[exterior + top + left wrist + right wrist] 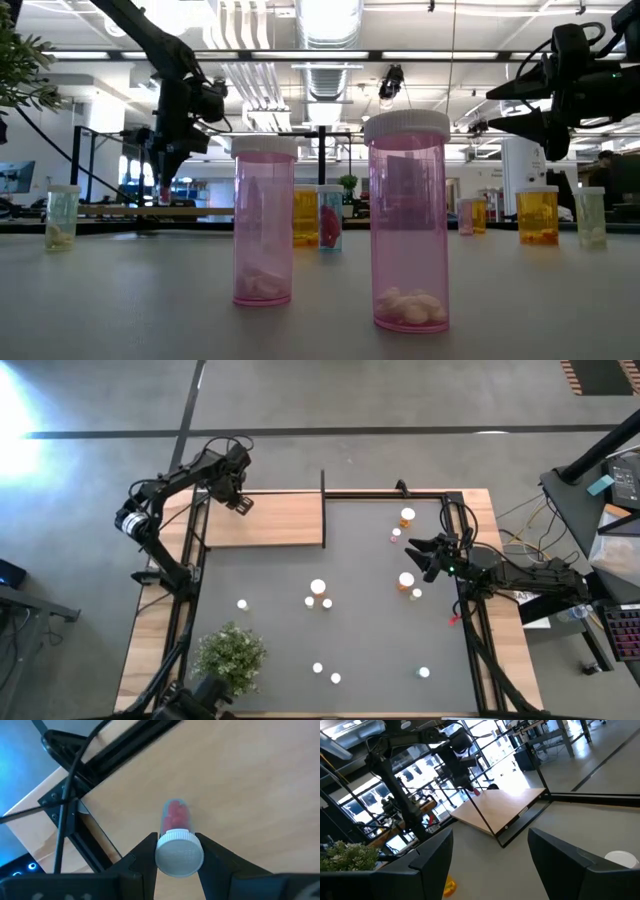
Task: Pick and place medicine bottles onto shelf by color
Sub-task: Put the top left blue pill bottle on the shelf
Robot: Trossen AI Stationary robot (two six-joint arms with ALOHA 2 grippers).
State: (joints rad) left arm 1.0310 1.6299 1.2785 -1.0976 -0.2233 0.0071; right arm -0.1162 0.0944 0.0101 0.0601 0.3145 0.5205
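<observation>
Left gripper (176, 851) was clamped on a small clear-bluish, white-capped plastic bottle (175, 817) with red contents over the light-wood shelf (268, 520); light, slick, probably best gripped by its cap; right gripper (490, 860) open, empty.

A clear-bluish, white-capped medicine bottle (175, 840) with red contents hangs over the light-wood shelf (280, 520) at far left; other bottles (318, 589) stand scattered on the desk.

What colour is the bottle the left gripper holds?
Clear-bluish, with a white cap and red contents; the left wrist view shows the bottle best, in the left gripper.
</observation>
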